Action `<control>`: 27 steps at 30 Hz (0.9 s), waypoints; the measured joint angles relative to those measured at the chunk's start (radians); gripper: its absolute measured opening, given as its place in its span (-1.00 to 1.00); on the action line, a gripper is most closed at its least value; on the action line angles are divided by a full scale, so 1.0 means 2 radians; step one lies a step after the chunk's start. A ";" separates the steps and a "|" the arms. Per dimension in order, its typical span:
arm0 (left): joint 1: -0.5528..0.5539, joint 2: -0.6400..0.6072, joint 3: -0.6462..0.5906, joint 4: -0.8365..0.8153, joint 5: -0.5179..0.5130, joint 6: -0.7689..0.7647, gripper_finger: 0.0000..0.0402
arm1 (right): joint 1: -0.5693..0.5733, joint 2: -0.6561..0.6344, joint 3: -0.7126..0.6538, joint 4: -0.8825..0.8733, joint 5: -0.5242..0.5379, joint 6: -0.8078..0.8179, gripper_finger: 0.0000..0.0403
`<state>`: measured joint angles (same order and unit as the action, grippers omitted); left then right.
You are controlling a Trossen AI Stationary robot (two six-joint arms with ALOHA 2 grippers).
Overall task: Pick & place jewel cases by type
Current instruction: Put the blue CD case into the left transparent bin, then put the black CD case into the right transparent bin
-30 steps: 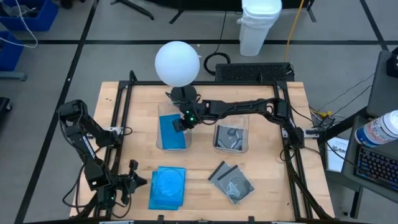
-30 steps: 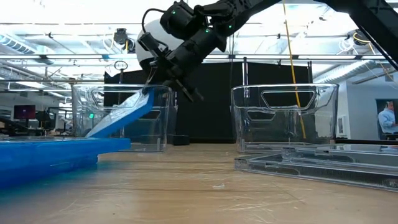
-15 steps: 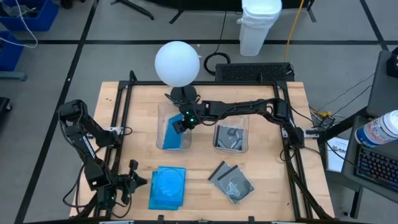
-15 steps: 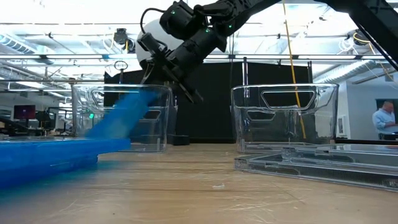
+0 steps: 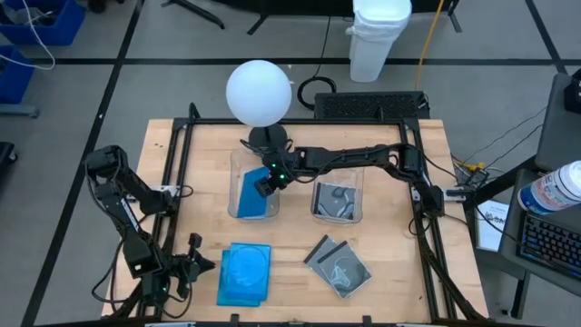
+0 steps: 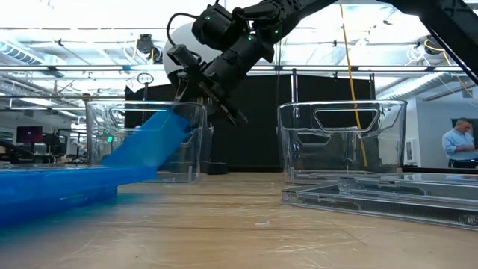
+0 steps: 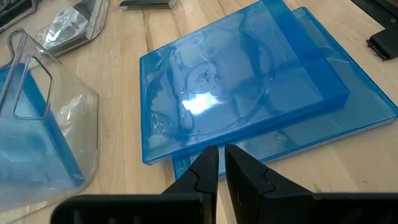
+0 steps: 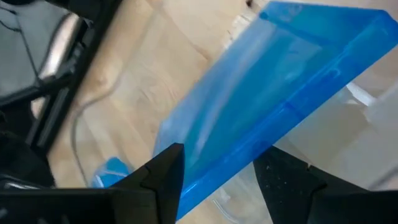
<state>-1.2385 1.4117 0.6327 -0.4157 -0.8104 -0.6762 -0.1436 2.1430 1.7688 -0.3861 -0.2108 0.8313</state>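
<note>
My right gripper (image 5: 266, 184) hangs open over the left clear tub (image 5: 238, 211). A blue jewel case (image 6: 149, 142) leans slanted inside that tub, its upper end (image 8: 267, 93) just beyond my right fingers, which stand on either side of it. Two more blue jewel cases (image 5: 245, 272) lie stacked at the near left. My left gripper (image 7: 217, 158) waits shut beside that stack's left side. Clear jewel cases (image 5: 338, 265) lie at the near right, and another lies in the right tub (image 5: 337, 200).
A black frame (image 5: 172, 163) runs round the wooden table. A white globe on a dark stand (image 5: 259, 93) rises just behind the left tub. Bare wood lies between the two tubs and the cases near the front edge.
My right gripper has opened above the left tub and let go of the blue jewel case. The case has dropped from the fingers and leans in the tub, its lower end staying inside.
</note>
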 joint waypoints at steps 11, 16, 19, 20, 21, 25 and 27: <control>0.002 0.000 0.000 0.001 0.000 -0.002 -0.81 | 0.004 -0.038 0.000 -0.054 0.044 -0.058 -0.10; 0.012 0.000 0.000 0.001 0.000 0.010 -0.81 | 0.010 -0.065 0.000 -0.060 0.055 -0.074 -0.10; 0.023 0.000 0.000 0.001 0.000 0.020 -0.81 | 0.020 -0.091 0.000 -0.055 0.044 -0.125 -0.10; 0.027 0.000 0.000 0.001 0.000 0.025 -0.81 | 0.026 -0.101 0.000 -0.061 0.038 -0.148 -0.10; 0.031 0.000 0.000 0.002 0.000 0.028 -0.81 | 0.034 -0.112 0.000 -0.063 0.038 -0.169 -0.10; 0.050 0.000 0.000 0.019 0.000 0.048 -0.81 | 0.080 -0.162 0.000 -0.102 0.087 -0.236 -0.15; 0.060 0.000 0.000 0.035 -0.001 0.068 -0.81 | 0.111 -0.181 0.000 -0.123 0.146 -0.267 -0.19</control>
<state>-1.1185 1.4117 0.6327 -0.3462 -0.8130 -0.5403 0.0776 1.7805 1.7688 -0.6327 0.0808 0.2973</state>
